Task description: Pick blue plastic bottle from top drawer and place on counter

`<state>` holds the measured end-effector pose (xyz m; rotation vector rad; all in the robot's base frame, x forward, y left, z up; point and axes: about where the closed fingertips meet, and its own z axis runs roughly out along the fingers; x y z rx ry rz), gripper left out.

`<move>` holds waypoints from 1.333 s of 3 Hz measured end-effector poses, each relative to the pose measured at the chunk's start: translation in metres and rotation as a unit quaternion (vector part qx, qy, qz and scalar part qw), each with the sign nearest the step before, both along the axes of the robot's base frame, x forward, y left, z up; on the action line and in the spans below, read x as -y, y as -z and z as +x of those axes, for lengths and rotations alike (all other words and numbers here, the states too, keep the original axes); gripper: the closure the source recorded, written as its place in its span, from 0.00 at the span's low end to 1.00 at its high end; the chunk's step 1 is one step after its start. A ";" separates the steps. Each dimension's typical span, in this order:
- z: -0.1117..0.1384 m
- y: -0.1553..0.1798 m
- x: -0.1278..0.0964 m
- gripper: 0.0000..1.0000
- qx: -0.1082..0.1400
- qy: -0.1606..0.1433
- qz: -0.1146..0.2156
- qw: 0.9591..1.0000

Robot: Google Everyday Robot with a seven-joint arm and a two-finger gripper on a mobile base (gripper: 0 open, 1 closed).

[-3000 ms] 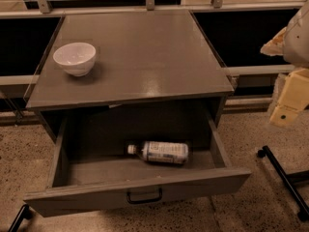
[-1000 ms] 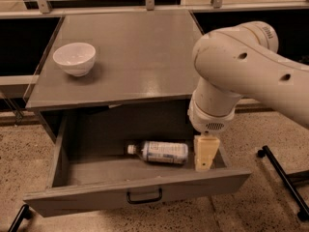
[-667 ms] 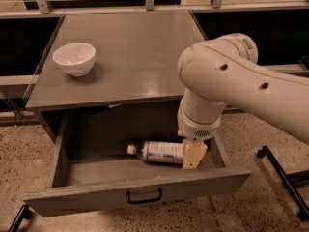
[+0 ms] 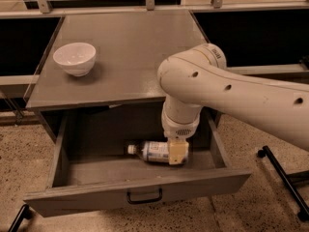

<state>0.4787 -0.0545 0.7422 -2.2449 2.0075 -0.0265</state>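
Gripper (image 4: pixel 177 152) inside top drawer (image 4: pixel 140 190), at base end of blue plastic bottle (image 4: pixel 153 151) lying sideways on drawer floor, apparently positioned for grasp. Grip state: cannot tell. Desk (image 4: pixel 130 47) above drawer: placement target.

Upright white bowl (image 4: pixel 75 58) at upper left, speckled floor (image 4: pixel 270 204), black wheeled leg (image 4: pixel 284 178) at lower right, metal rail (image 4: pixel 120 9) behind
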 end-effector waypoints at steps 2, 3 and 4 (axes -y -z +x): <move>0.018 0.031 -0.023 0.36 0.006 0.003 0.009 1.000; 0.031 0.052 -0.027 0.32 0.001 0.020 0.007 1.000; 0.045 0.070 -0.025 0.33 -0.006 0.038 0.007 0.999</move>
